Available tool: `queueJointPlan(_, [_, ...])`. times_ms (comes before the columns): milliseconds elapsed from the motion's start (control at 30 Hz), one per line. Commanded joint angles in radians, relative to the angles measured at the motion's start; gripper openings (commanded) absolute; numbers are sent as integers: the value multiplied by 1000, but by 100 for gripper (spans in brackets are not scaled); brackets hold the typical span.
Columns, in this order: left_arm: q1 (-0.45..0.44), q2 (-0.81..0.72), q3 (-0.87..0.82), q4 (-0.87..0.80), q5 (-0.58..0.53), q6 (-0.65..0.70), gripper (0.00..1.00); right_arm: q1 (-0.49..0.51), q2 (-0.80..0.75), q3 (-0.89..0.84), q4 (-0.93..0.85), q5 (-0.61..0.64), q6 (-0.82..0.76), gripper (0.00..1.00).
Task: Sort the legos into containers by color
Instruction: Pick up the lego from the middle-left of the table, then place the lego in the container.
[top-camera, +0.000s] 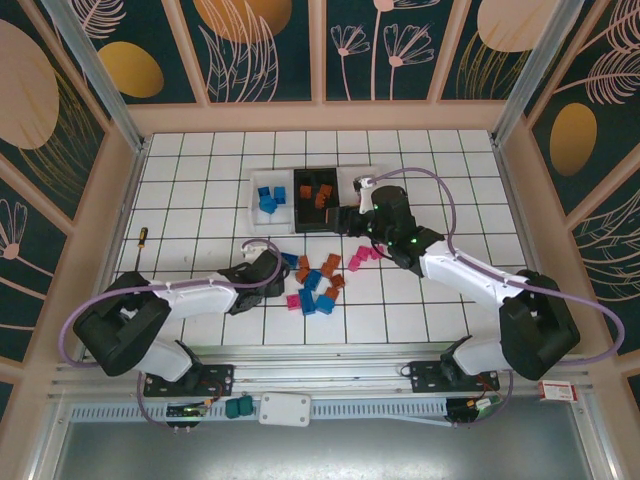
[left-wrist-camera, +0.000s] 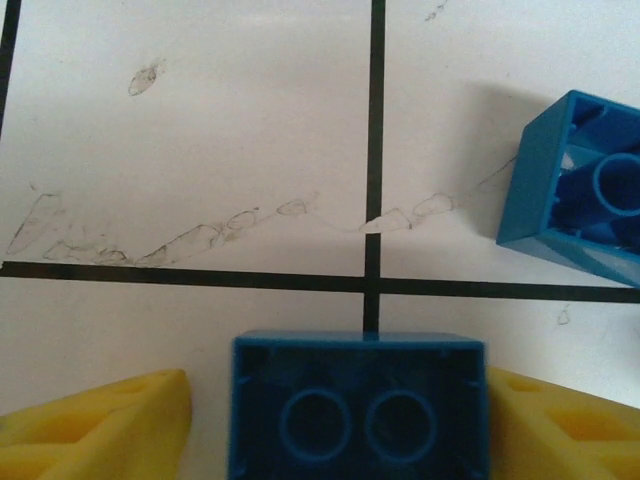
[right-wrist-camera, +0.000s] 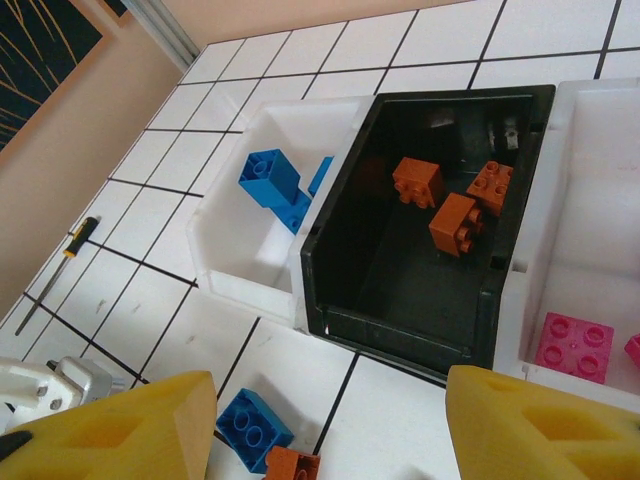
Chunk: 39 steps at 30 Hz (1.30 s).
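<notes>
In the left wrist view a blue lego (left-wrist-camera: 360, 410) lies studs-down on the floor between my left gripper's (left-wrist-camera: 338, 400) yellow fingers. The right finger (left-wrist-camera: 540, 420) touches it and a strip of floor shows at the left finger, so the jaws are open. Another blue lego (left-wrist-camera: 575, 190) lies to the right. The containers stand in a row: a white tray (right-wrist-camera: 235, 265) with blue legos, a black tray (right-wrist-camera: 400, 330) with orange ones, and a white tray (right-wrist-camera: 545, 250) with pink ones. My right gripper (right-wrist-camera: 330, 400) hangs open and empty before the black tray. Loose legos (top-camera: 320, 280) are scattered between the arms.
A screwdriver (top-camera: 140, 240) lies on the tiles at the left. Raised walls enclose the tiled floor. A metal rail with teal blocks (top-camera: 238, 406) and a white box (top-camera: 285, 408) runs along the near edge. A blue lego (right-wrist-camera: 248, 428) and an orange one (right-wrist-camera: 292, 466) lie beside my left gripper.
</notes>
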<state>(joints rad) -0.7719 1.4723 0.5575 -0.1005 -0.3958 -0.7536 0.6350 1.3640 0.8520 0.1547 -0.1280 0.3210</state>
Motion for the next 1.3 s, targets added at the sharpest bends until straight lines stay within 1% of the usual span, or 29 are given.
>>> queueJointPlan(0, [0,66,1,106,20,14,66,0,-28,-4,28,7,13,63])
queueJointPlan(100, [0,78,26,104,29,26,54,0,-32,-5,22,11,12,63])
queueJointPlan(167, [0,51,35,96,28,31,48,0,-38,-10,19,15,10,63])
queueJointPlan(233, [1,9,53,75,18,38,45,-1,-42,-17,18,19,10,63])
queueJointPlan(333, [9,-60,121,24,-5,66,43,-2,-49,-25,22,21,16,63])
queueJointPlan(433, [65,-79,215,-9,-4,105,41,-1,-57,-34,32,19,22,63])
queueJointPlan(533, [131,-32,326,-7,-3,150,41,-1,-61,-45,29,21,26,63])
queueJointPlan(667, [196,116,488,5,14,183,42,-1,-72,-64,22,25,32,63])
queueJointPlan(767, [241,217,576,18,48,189,42,-1,-97,-87,8,30,36,63])
queueJointPlan(900, [249,320,670,23,84,198,49,-2,-136,-112,-16,34,37,63])
queueJointPlan(933, [249,340,690,17,85,200,53,-1,-145,-116,-26,34,36,64])
queueJointPlan(1000, [250,357,702,13,85,198,69,-1,-160,-128,-37,23,36,64])
queueJointPlan(1067, [252,344,697,21,90,193,83,0,-173,-144,-48,16,35,64])
queueJointPlan(1100, [252,332,694,25,94,192,87,0,-178,-149,-52,13,35,65])
queueJointPlan(1133, [253,317,694,27,98,189,91,-1,-180,-157,-59,12,36,65])
queueJointPlan(1233, [252,248,687,33,119,180,97,-1,-188,-185,-69,13,41,66])
queueJointPlan(1267, [253,196,678,40,134,173,99,-2,-192,-198,-74,19,44,66])
